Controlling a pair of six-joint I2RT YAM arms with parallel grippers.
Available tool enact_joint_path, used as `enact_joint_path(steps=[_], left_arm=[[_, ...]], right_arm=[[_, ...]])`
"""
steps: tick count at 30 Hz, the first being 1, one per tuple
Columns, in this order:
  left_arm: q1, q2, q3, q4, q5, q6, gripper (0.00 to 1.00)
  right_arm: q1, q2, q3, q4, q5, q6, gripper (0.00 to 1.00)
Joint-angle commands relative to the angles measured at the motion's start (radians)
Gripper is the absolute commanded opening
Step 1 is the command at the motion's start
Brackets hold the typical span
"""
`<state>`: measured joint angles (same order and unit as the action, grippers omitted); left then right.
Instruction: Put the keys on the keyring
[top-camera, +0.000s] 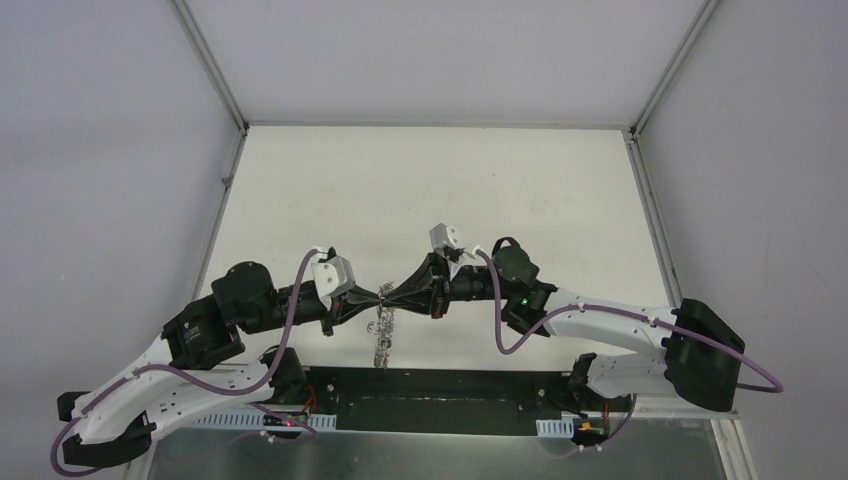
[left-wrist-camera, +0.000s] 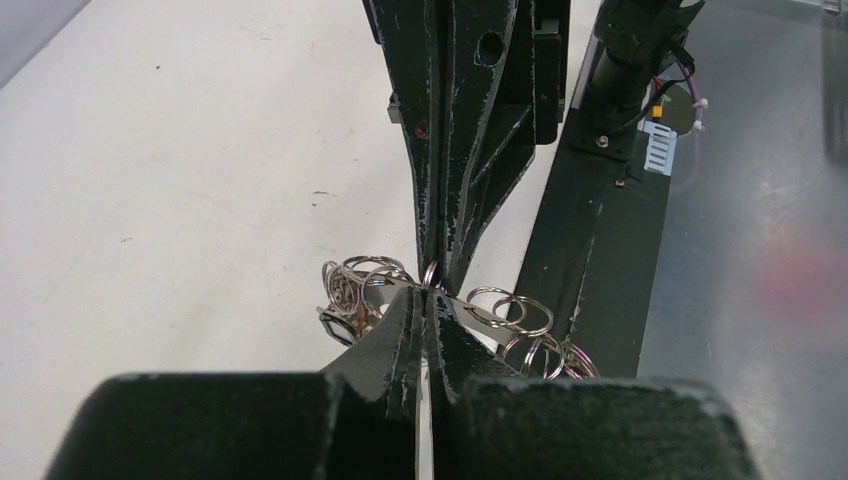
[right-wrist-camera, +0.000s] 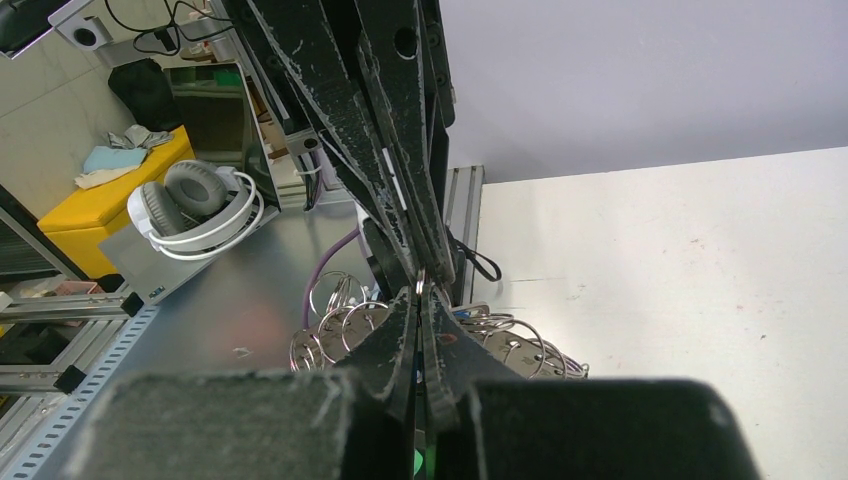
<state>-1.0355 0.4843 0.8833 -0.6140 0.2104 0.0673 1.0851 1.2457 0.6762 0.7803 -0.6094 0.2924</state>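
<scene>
While both end effectors meet tip to tip, the margin for error is thin. The left end effector (left-wrist-camera: 425, 300) has its fingers pressed together on a flat bit of the keyring (left-wrist-camera: 510, 310). The right end effector (right-wrist-camera: 420, 298) is pressed shut too, nose to nose with the left one, and looks to be pinching the same spot on the ring. The rest of the keyring (top-camera: 381, 335) sticks out roughly level from the two tips, off the tabletop (top-camera: 430, 190), with its small loops bunched on either side of the pinch.

The keys cannot be picked out. A dark lump sits just left of the left tips in the left wrist view, and it could be a key head, but that is not certain.

Risks, as judged from here:
- Both grips share one small contact patch. If either arm pulls or twists out of sync, the ring likely pivots or pops out of the weaker pinch.
- The tips are touching or nearly so, so any closing-in motion means finger-on-finger collision and a levered-open grip.
- The ring sticks out free to either side of the tips, so a quick move swings it. The loops can snag a fingertip or tangle.
- The ring is close to the near edge of the tabletop. A drop could land it by the arm bases, which is awkward to re-grasp.
- With the keys not located, threading is blind until one is found.
</scene>
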Motion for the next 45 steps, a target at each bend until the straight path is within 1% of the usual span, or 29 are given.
enact_joint_path(steps=[1,2,4,7,10,14,21,22,24,26,28,29,31,32,35,37,41,45], left_arm=[[-0.011,0.009,0.01,0.01,-0.005,0.012,0.0],[-0.011,0.013,0.011,0.009,-0.009,0.012,0.08],[-0.011,0.02,0.012,0.004,-0.014,0.011,0.18],[-0.011,0.025,0.013,-0.007,-0.02,0.015,0.2],[-0.011,0.026,0.014,-0.005,-0.014,0.019,0.15],[-0.011,0.024,0.02,-0.005,-0.012,0.023,0.0],[-0.011,0.016,0.046,-0.009,-0.024,0.018,0.0],[-0.011,0.019,0.056,-0.015,-0.032,0.011,0.0],[-0.011,0.033,0.082,-0.046,-0.051,-0.001,0.0],[-0.011,0.065,0.131,-0.105,-0.054,0.005,0.0],[-0.011,0.127,0.191,-0.185,-0.051,0.016,0.0],[-0.011,0.154,0.224,-0.226,-0.048,0.025,0.0],[-0.012,0.218,0.292,-0.309,-0.041,0.045,0.0],[-0.011,0.248,0.329,-0.355,-0.041,0.057,0.0],[-0.011,0.349,0.451,-0.509,-0.049,0.096,0.0],[-0.011,0.416,0.527,-0.597,-0.053,0.122,0.0],[-0.011,0.523,0.659,-0.722,-0.056,0.155,0.0],[-0.011,0.591,0.751,-0.791,-0.049,0.174,0.0]], right_arm=[[0.001,-0.044,0.02,0.07,0.002,-0.001,0.0],[0.001,-0.045,0.019,0.07,0.002,-0.002,0.0],[0.001,-0.046,0.018,0.07,0.002,-0.002,0.0],[0.002,-0.049,0.017,0.07,0.002,-0.002,0.0],[0.001,-0.049,0.019,0.07,0.001,-0.003,0.0],[0.001,-0.048,0.02,0.07,0.001,-0.001,0.0],[0.001,-0.047,0.017,0.07,0.006,0.001,0.0],[0.002,-0.048,0.017,0.068,0.009,0.002,0.06],[0.001,-0.054,0.018,0.067,0.017,0.004,0.2],[-0.001,-0.066,0.02,0.06,0.028,0.003,0.37],[-0.001,-0.081,0.023,0.044,0.043,-0.006,0.49],[-0.001,-0.087,0.025,0.033,0.049,-0.014,0.54],[-0.001,-0.099,0.025,0.009,0.063,-0.026,0.59],[-0.001,-0.103,0.025,-0.001,0.068,-0.031,0.6],[-0.001,-0.103,0.03,-0.016,0.067,-0.037,0.6],[0.0,-0.094,0.039,-0.027,0.056,-0.036,0.56],[0.001,-0.065,0.054,-0.029,0.034,-0.029,0.44],[0.001,-0.038,0.064,-0.012,0.02,-0.018,0.38]])
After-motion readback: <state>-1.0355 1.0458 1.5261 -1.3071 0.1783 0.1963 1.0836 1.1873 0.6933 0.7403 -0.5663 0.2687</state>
